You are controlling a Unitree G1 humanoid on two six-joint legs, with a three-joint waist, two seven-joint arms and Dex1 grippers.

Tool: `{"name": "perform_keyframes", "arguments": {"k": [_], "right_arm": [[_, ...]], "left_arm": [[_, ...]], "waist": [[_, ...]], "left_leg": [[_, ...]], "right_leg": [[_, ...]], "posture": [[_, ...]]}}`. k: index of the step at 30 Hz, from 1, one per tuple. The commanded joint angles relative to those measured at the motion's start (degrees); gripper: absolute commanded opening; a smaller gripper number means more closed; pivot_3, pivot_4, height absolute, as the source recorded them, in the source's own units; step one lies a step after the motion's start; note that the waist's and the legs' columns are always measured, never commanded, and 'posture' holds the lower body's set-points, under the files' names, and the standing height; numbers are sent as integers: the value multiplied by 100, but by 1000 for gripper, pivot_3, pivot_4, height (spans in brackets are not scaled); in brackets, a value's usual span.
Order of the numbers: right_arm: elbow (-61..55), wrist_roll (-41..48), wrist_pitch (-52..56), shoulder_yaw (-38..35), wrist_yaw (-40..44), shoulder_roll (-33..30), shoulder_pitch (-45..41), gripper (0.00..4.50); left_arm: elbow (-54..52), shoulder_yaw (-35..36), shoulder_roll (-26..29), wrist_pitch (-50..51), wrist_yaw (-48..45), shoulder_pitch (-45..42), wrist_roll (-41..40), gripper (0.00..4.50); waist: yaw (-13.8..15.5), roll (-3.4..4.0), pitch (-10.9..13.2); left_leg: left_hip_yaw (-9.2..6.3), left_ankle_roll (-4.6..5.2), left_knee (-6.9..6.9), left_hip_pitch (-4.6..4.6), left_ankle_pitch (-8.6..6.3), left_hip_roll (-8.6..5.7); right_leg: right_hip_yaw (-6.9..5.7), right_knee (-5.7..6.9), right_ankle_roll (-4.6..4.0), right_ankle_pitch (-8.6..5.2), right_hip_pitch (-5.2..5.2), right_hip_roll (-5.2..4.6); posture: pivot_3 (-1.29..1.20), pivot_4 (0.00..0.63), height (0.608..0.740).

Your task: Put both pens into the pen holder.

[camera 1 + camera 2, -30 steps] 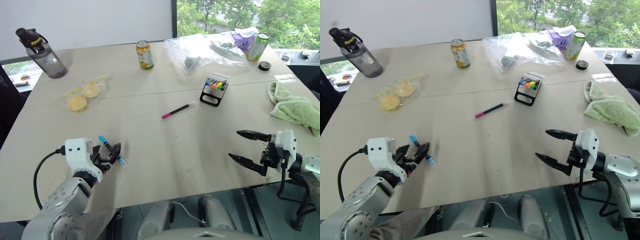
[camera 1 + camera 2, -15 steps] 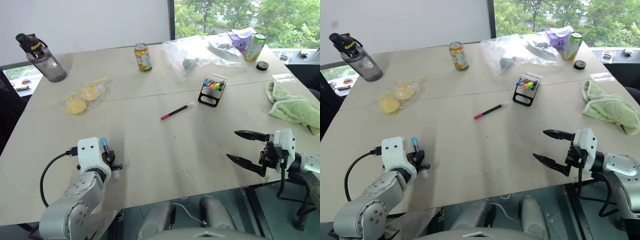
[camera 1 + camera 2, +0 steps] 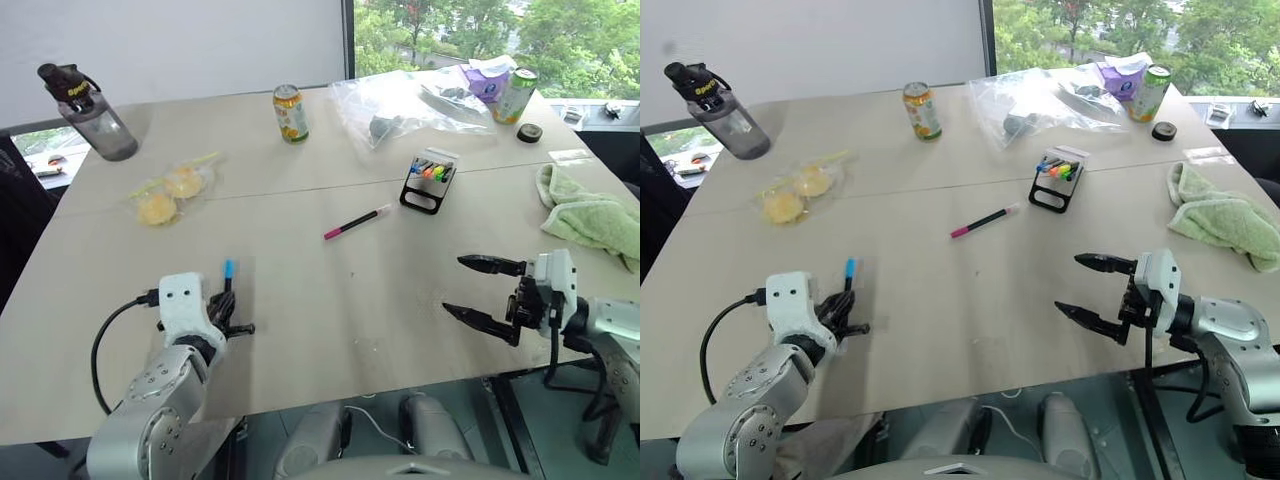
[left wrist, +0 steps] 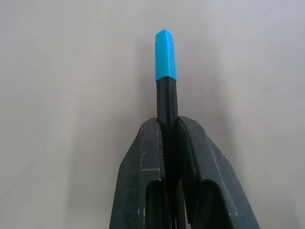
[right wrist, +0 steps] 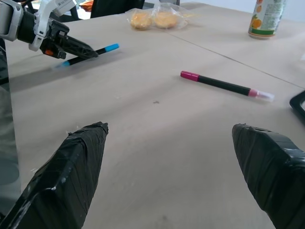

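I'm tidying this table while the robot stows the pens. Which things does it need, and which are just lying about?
Needed: blue-capped pen clamped in the left gripper; pink-ended pen lying on the table; pen holder; open right gripper.

Lying about: water bottle, orange can, bagged buns, clear plastic bag, green towel, green can.
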Motion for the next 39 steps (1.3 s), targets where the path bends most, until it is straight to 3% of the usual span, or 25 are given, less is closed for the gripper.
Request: {"name": "perform_keyframes", "arguments": {"k": [1, 5, 8, 15, 20, 23, 30, 31, 33, 36, 39], "right_arm": [[-504, 476, 470, 123, -361, 223, -319, 4500], [-675, 481, 964, 574, -881, 605, -849, 4500], [-659, 394, 1682, 904, -1788, 1049, -1506, 4500], [-759, 1891, 3779, 772, -3588, 2147, -2521, 4500], [-716, 3147, 4642, 400, -4363, 2481, -2820, 4500], [-739, 3486, 4804, 357, -4610, 2530, -2881, 3633], [-816, 3715, 4886, 464, -4717, 2438, -2888, 242], [-808, 3711, 4868, 469, -4729, 2440, -2902, 41], [-791, 3676, 4821, 473, -4742, 2437, -2939, 44], [-752, 3379, 4622, 471, -4625, 2332, -3103, 44], [-770, 1980, 3283, 854, -3691, 1933, -3381, 44]], "left_arm": [[49, -176, 184, -1113, -1093, -249, -230, 68], [240, -650, 141, -1523, -1735, -779, -472, 68], [297, -1159, 153, -1662, -2206, -1152, -642, 68], [430, -1798, 326, -1902, -2942, -1523, -725, 68], [566, -1907, 457, -2050, -3140, -1594, -625, 68], [663, -1917, 497, -2137, -3179, -1648, -569, 0], [741, -2002, 520, -2291, -3192, -1624, -496, 0], [732, -2005, 503, -2267, -3194, -1610, -554, 0], [701, -1983, 470, -2226, -3196, -1582, -678, 0], [686, -1898, 602, -2128, -3116, -1569, -626, 1358], [869, -1585, 861, -2166, -3036, -1659, -455, 2880]], "waist": [[-6, -3, 2], [-21, -3, 2], [-45, -7, 4], [-46, -7, 4], [-42, -7, 4], [-45, -7, 3], [-58, -7, 3], [-63, -6, 3], [-69, -6, 3], [-91, -6, 3], [-135, -6, 3]], "left_leg": [[0, 0, 0, -4, 0, 0], [-5, 0, 2, -16, 1, -1], [-4, 0, 0, -21, 1, -1], [-5, -1, -8, -53, 2, -3], [-5, 0, -6, -83, 3, -6], [-5, 0, -6, -83, 3, -7], [-3, 1, -6, -82, 3, -7], [-3, 1, -6, -82, 3, -7], [-2, 1, -5, -81, 3, -7], [-2, 1, -5, -81, 3, -7], [0, 0, -3, -80, 4, -8]], "right_leg": [[0, -1, 0, 0, -2, 0], [-4, -3, -1, 1, -12, -1], [-3, -5, -2, 2, -21, 0], [3, 4, -4, 3, -66, 3], [4, 6, -5, 3, -96, 2], [4, 6, -5, 3, -96, 2], [5, 10, -4, 3, -96, 2], [4, 11, -4, 3, -96, 3], [7, 14, -4, 3, -97, 3], [7, 17, -4, 3, -98, 3], [7, 21, -4, 3, -99, 4]], "posture": [[0, 150, 739], [0, 150, 739], [0, 150, 739], [0, 150, 739], [0, 150, 739], [0, 150, 739], [0, 150, 739], [0, 150, 739], [0, 150, 739], [0, 150, 739], [0, 150, 739]]}}
